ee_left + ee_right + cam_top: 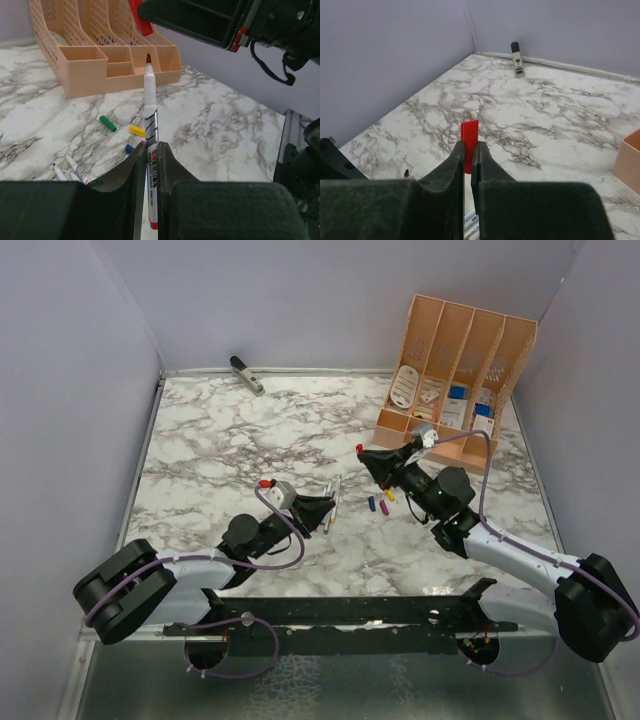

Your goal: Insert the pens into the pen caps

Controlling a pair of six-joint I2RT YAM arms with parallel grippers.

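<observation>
Step in hand: capping one pen; both parts are gripped and raised off the bench (220,440), and they are not yet joined.
Left claw (150,150): closed on a pen (150,110), clamped low on the barrel, with the dark red tip pointing straight up.
Right claw (468,150): closed on the red cap (469,136), which stands out past the fingertips.
Relation: in the left wrist view the cap sits above and slightly left of the tip, apart from it.
Loose stock: the green cap (107,123), yellow cap (137,130) and blue cap (129,148) lie on the bench; the other pens (75,172) lie nearby.
Next move calls for: lining the cap's mouth up with the tip, then closing along the barrel's line and pressing home.
Unverified: which way the cap's open end faces.
</observation>
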